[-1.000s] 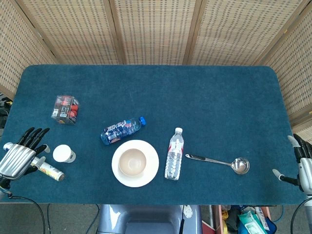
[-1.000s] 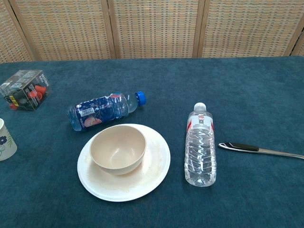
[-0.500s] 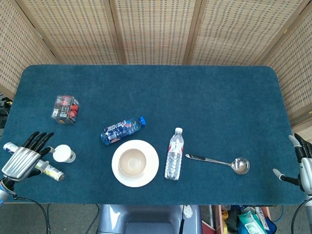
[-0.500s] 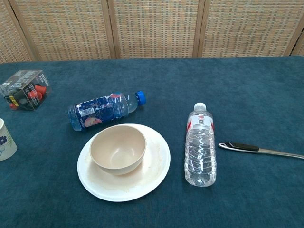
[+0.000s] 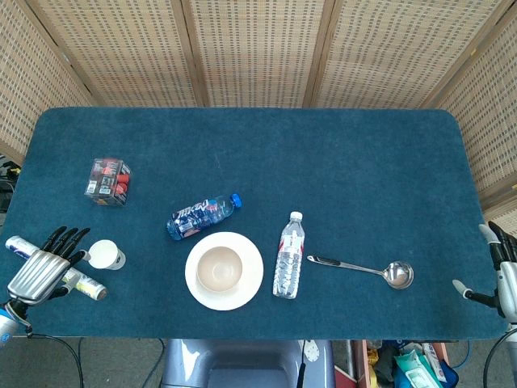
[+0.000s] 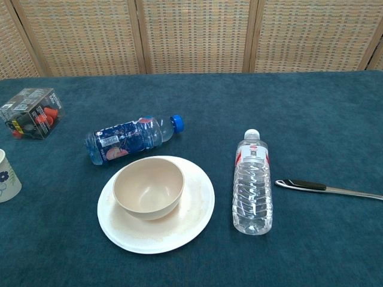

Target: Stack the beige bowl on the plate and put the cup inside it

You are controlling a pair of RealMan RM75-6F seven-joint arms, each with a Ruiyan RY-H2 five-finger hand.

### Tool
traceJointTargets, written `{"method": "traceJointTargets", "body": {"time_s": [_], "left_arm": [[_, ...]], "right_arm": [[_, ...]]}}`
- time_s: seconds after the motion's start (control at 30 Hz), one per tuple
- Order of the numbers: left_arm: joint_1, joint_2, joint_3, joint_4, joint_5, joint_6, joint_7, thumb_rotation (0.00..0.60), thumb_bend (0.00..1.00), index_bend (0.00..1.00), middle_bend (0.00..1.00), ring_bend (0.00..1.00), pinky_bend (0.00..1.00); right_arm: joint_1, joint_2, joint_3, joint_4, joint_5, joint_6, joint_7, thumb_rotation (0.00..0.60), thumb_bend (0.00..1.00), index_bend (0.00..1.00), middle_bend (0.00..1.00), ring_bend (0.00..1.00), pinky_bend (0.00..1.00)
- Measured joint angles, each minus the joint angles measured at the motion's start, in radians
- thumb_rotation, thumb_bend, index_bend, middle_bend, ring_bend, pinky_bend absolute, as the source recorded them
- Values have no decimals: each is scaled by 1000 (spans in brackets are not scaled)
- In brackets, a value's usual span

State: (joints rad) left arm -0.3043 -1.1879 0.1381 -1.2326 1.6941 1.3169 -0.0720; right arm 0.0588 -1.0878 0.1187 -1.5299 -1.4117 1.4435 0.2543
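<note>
Left robot hand (image 5: 38, 273) at near-left counter edge, fingers spread, holding nothing; it lies over a small white tube. Small white paper cup (image 5: 106, 255) stands upright just right of its fingertips, apart. Left hand far nearer than right robot hand (image 5: 502, 279), spread and empty at the far right edge. Round beige bowl (image 6: 148, 187) already sits on the white round plate (image 6: 194, 218), further right of cup. Judgement: cup grasp next. Blue carpeted counter (image 5: 323, 170); woven wicker screen behind

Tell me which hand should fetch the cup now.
Left. The left hand is open right beside the cup, while the right hand sits at the table's far right edge. The beige bowl already rests on the plate.
</note>
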Motion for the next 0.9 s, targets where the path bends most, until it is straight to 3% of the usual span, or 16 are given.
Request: {"method": "traceJointTargets", "body": {"time_s": [0.47, 0.9], "left_arm": [[-26, -61, -19, 29, -19, -65, 43, 600, 383, 388, 0, 0, 0], [-48, -137, -38, 73, -32, -98, 78, 600, 442, 629, 0, 0, 32]], "right_arm": [[-3, 6, 3, 4, 5, 0, 23, 600, 140, 10, 0, 0, 0], [-8, 7, 6, 8, 5, 10, 37, 600, 140, 10, 0, 0, 0]]}}
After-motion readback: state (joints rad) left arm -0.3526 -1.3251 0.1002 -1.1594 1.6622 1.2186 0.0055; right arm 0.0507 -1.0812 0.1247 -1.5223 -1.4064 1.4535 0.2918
